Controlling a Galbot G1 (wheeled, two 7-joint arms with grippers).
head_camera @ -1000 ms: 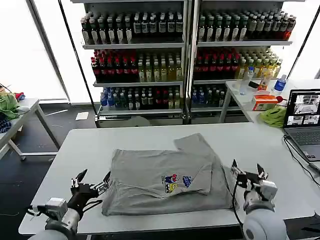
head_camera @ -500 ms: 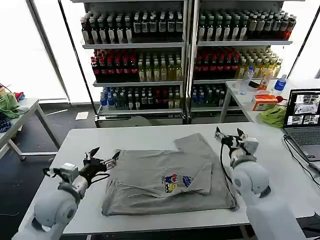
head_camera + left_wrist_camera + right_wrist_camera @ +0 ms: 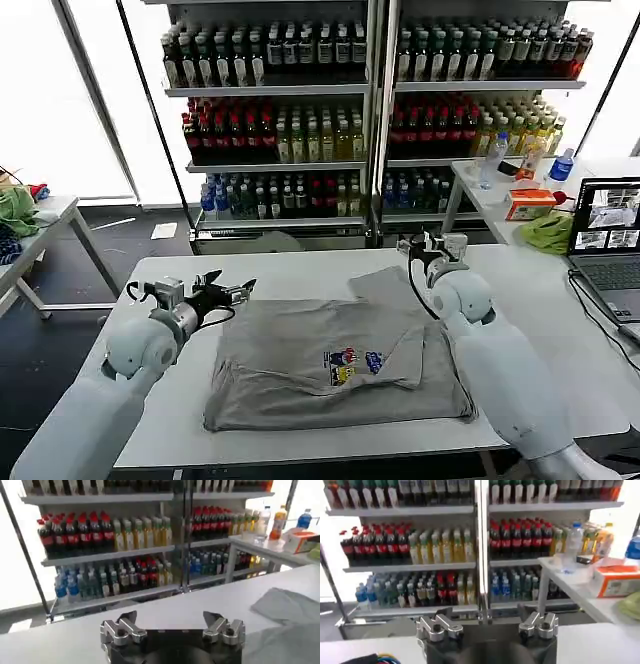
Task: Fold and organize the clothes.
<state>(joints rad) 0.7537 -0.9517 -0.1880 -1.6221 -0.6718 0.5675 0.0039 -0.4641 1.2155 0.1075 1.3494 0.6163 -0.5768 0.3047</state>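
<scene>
One grey T-shirt lies between two empty grippers' spread fingers.

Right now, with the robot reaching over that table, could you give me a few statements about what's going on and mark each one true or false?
1. A grey T-shirt lies on the white table. True.
2. The left gripper is clamped on the shirt. False: its fingers are open and it holds nothing, near the shirt's far left corner.
3. The right gripper is open. True; it sits past the shirt's far right part.
4. The shirt's chest print is hidden. False: the small multicoloured print faces up.
5. Shelves of bottled drinks stand behind the table. True.
6. A laptop sits on the robot's left. False: it is on the right.
</scene>
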